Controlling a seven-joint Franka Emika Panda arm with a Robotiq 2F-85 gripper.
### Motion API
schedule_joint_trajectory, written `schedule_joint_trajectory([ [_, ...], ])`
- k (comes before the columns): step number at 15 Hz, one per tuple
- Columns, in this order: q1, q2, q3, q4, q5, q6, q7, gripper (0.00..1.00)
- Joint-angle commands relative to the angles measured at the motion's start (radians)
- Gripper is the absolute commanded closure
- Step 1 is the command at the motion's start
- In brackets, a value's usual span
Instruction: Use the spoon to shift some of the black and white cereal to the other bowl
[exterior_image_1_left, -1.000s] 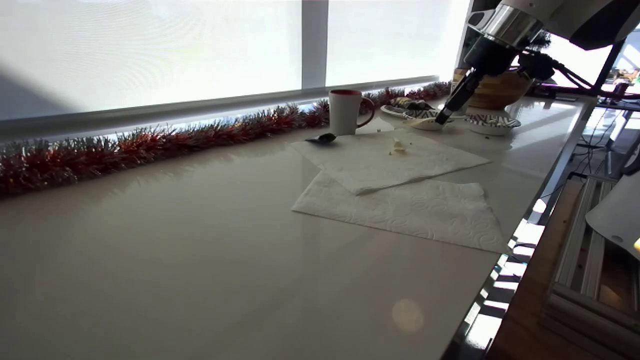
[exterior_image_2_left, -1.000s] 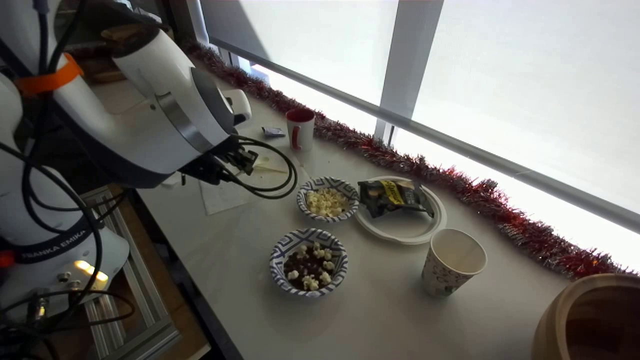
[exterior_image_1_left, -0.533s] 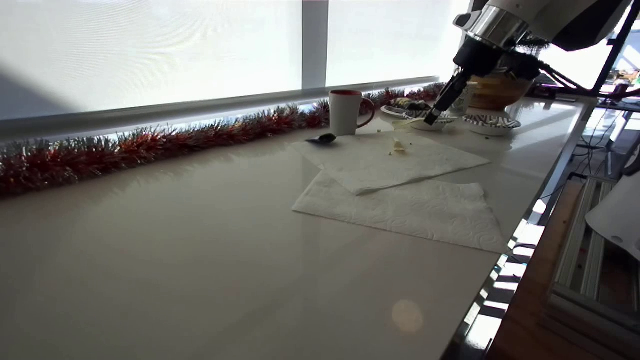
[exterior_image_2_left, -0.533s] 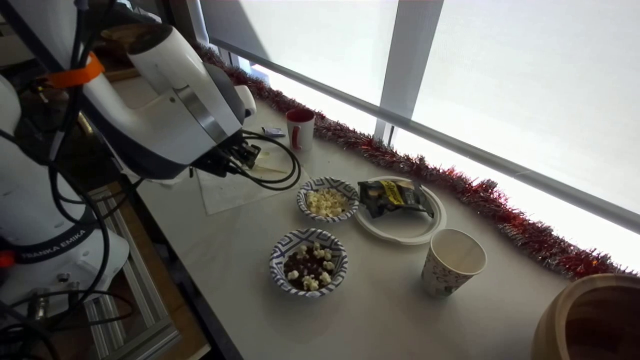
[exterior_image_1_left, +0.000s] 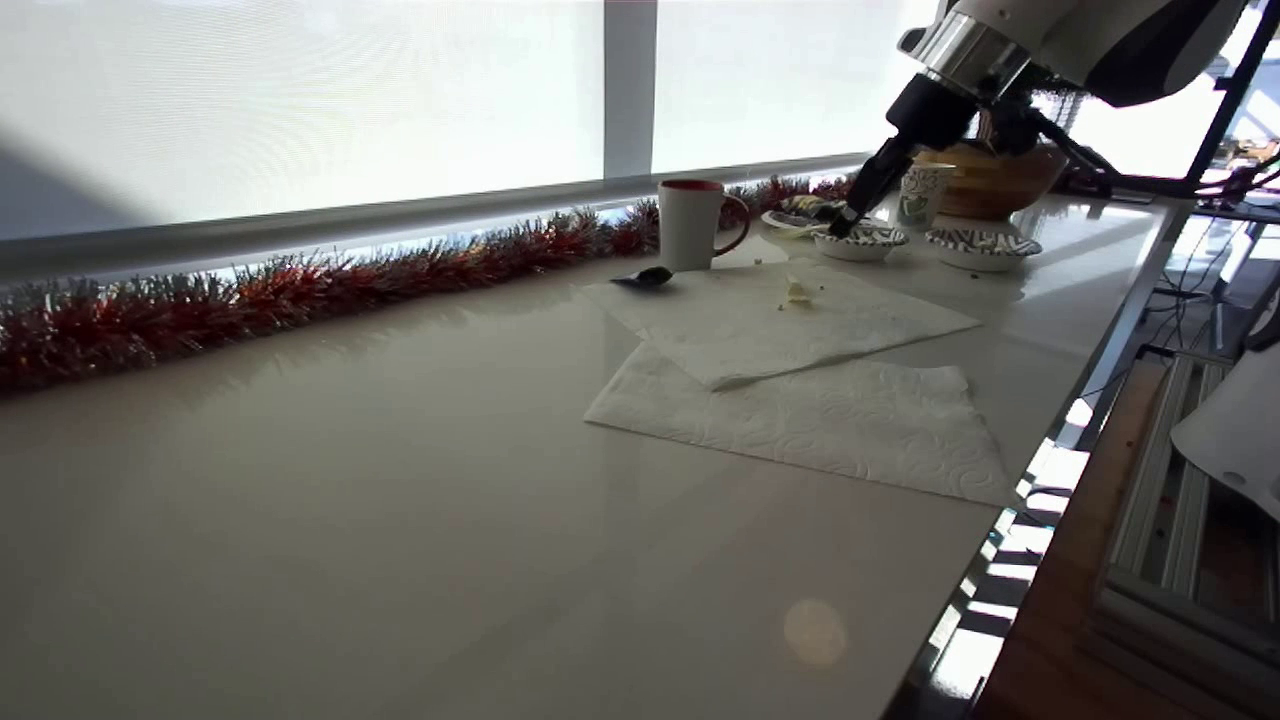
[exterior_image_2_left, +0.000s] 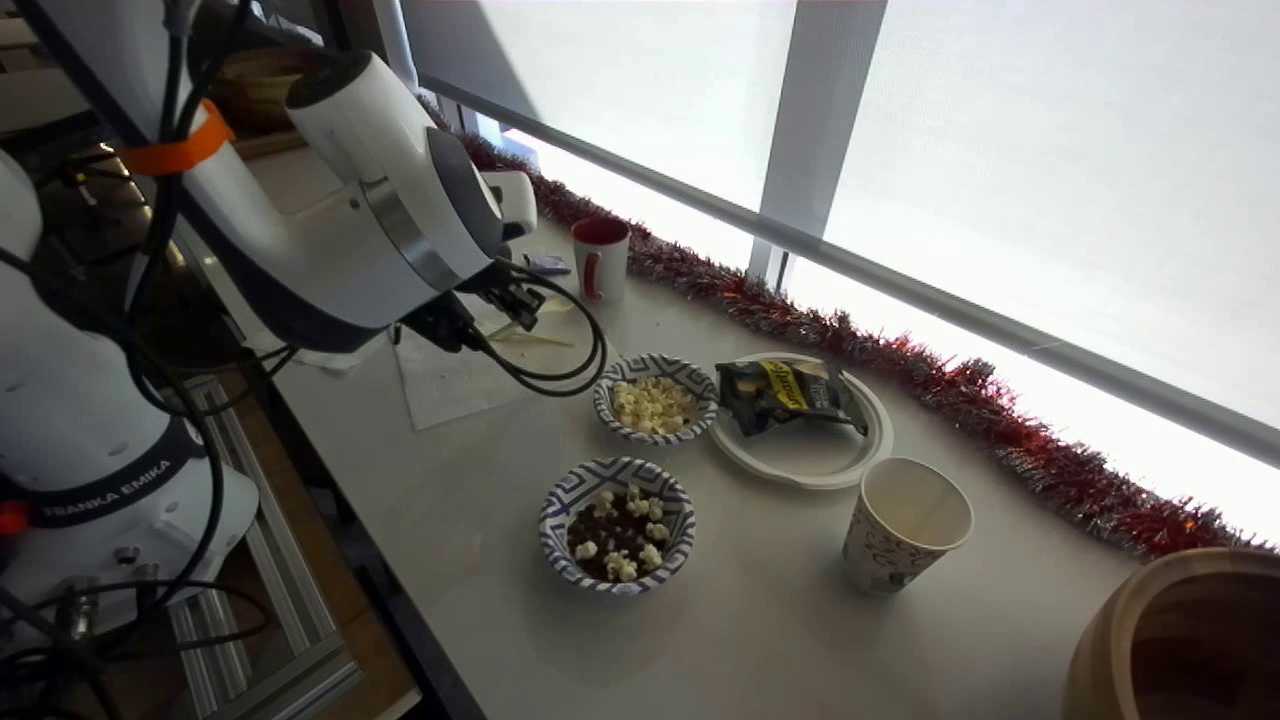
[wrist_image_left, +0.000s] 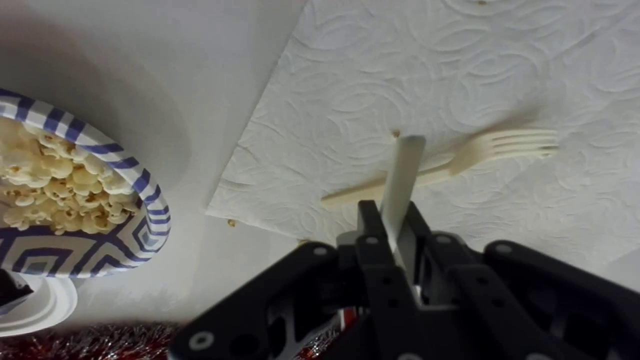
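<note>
My gripper (wrist_image_left: 395, 212) is shut on a flat pale handle, the spoon (wrist_image_left: 404, 172); its far end lies behind the fingers in the wrist view. In an exterior view the gripper (exterior_image_1_left: 842, 228) hangs tilted in front of the nearer bowl, with a pale part of the spoon (exterior_image_1_left: 795, 231) showing beside the tips. The black and white cereal (exterior_image_2_left: 612, 535), dark bits with white popcorn pieces on top, is in a patterned paper bowl (exterior_image_2_left: 555, 555). Another patterned bowl (exterior_image_2_left: 607, 412) holds popcorn; its rim (wrist_image_left: 159, 215) shows at the wrist view's left.
A pale fork (wrist_image_left: 470, 152) lies on a paper towel (wrist_image_left: 350, 95) below the gripper. A red-lined mug (exterior_image_2_left: 601, 258), a plate (exterior_image_2_left: 865, 440) with a snack bag (exterior_image_2_left: 790, 392), a paper cup (exterior_image_2_left: 905, 525) and a wooden pot (exterior_image_2_left: 1110, 640) stand around. Tinsel (exterior_image_1_left: 330, 285) runs along the window.
The gripper, with the spoon in it, has moved left and slightly up in an exterior view; elsewhere the arm shows shifted right. The bowls have stayed put.
</note>
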Motion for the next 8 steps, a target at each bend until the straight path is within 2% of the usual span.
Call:
schedule_joint_trajectory([
  [1, 0.006, 0.043, 0.01, 0.01, 0.097, -0.029, 0.015, 0.97],
  [8, 0.014, 0.127, 0.032, 0.046, 0.29, -0.068, -0.011, 0.97],
])
